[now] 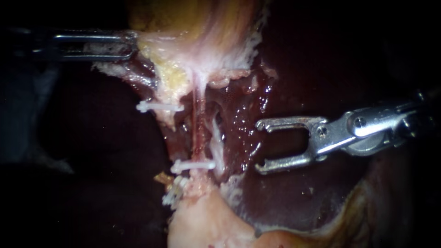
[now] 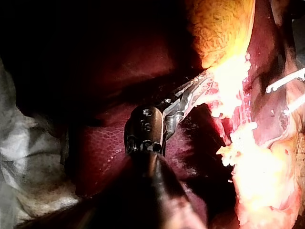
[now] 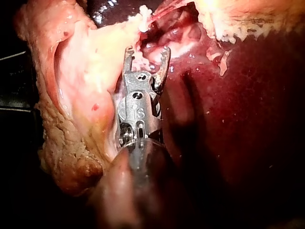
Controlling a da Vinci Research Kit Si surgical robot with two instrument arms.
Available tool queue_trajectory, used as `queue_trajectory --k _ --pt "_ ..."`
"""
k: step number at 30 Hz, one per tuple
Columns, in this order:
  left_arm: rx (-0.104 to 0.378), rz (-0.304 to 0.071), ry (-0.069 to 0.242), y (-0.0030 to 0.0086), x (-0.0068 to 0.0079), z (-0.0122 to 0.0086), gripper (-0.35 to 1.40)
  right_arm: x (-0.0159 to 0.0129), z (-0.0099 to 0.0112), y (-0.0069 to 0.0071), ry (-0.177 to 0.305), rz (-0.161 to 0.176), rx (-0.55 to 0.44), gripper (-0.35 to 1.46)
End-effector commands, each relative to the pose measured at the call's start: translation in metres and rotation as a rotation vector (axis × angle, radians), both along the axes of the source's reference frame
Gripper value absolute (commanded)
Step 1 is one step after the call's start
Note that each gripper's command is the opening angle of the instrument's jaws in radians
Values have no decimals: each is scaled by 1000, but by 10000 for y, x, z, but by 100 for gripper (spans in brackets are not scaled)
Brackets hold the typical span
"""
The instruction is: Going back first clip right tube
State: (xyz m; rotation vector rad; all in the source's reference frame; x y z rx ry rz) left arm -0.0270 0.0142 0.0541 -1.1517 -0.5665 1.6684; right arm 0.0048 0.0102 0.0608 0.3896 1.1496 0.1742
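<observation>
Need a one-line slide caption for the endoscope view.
Left instrument grips pale tissue at top; right instrument, jaws open and empty, sits apart from the white clips on the tubes.

Clear gap over liver (image 1: 298,202) between right tool (image 1: 259,147) and tube (image 1: 198,128).

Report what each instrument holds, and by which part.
Left instrument: jaws shut on the pale tissue, by its left edge in the endoscope view. Right instrument: jaws open, holding nothing.

A white clip (image 1: 193,165) is seen closed across the thin pink tube (image 1: 198,124), near its lower end. The tube is held taut and roughly upright.
</observation>
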Motion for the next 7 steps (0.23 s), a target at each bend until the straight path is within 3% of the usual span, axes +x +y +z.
queue_trajectory --k 1,7 --pt "0 3 -1 -1 0 1 -35 0 0 0 0 0 0 50" --pt "0 3 -1 -1 0 1 -35 0 0 0 0 0 0 50"
